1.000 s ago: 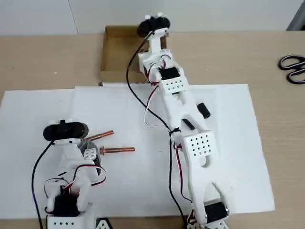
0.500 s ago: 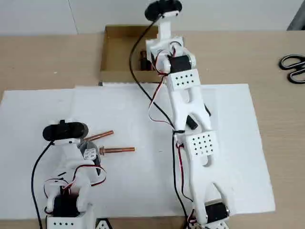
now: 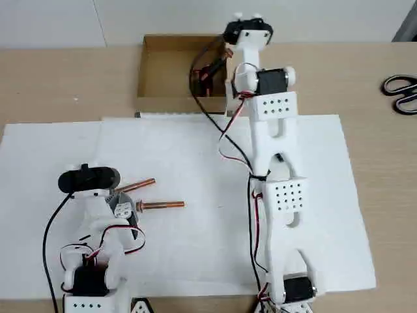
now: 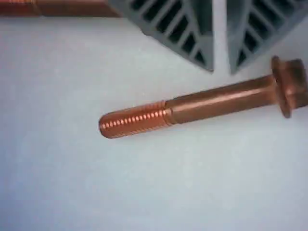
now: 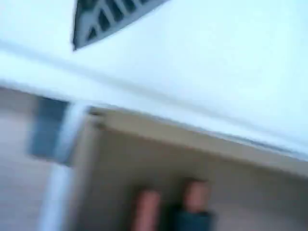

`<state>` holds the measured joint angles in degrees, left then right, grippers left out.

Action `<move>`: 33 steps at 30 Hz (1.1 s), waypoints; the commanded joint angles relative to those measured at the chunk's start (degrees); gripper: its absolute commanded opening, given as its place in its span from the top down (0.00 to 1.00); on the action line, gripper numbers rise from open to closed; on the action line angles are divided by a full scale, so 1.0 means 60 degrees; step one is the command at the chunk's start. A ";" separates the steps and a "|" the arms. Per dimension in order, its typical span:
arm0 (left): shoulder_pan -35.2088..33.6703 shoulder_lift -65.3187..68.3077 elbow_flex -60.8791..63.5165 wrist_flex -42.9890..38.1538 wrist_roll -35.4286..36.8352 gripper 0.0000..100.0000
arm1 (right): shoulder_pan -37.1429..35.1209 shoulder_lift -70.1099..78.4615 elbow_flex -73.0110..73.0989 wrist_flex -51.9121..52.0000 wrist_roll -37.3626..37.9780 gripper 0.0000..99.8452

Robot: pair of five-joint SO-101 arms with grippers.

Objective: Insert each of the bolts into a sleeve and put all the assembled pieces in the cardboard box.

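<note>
Two loose copper bolts (image 3: 161, 205) (image 3: 135, 185) lie on the white sheet beside my left gripper (image 3: 121, 206). In the left wrist view one bolt (image 4: 202, 103) lies just beyond the grey fingertips (image 4: 192, 33), which stand almost together with nothing between them. My right arm stretches out to the cardboard box (image 3: 159, 98), and my right gripper (image 3: 225, 52) hangs just past the box's right front corner. Copper bolt ends in a dark sleeve (image 5: 192, 211) rest on the box floor, beyond one grey finger (image 5: 110, 19) that holds nothing.
A white sheet (image 3: 313, 143) covers the middle of the wooden table. Black scissors (image 3: 401, 91) lie at the right edge. Cables trail from both arms, and one loops over the box.
The right arm has swung to the right, off the box, uncovering the pieces inside it. The left arm and the two loose bolts have not moved.
</note>
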<state>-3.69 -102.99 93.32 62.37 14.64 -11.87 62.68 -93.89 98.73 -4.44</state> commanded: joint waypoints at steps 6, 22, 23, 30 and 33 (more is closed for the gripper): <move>0.0000 -0.0059 -0.0081 -0.0161 0.0088 0.99 | 0.0139 -0.2425 0.2652 0.0227 0.0689 0.68; 0.0000 -0.0059 -0.0081 -0.0161 0.0103 0.99 | 0.0403 -0.7993 1.1385 0.0110 0.4293 0.68; 0.0000 -0.0059 -0.0081 -0.0161 0.0103 0.99 | 0.0462 -0.7993 1.1516 0.0037 0.4396 0.68; 0.0000 -0.0059 -0.0081 -0.0161 0.0103 0.99 | 0.1341 -0.7231 1.1604 -0.0535 0.4864 0.68; 0.0000 -0.0059 -0.0081 -0.0161 0.0103 0.99 | 0.1429 -0.6850 1.1604 -0.0886 0.4996 0.68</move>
<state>-3.69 -102.99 93.32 62.37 14.90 -3.96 21.36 -24.18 95.56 24.66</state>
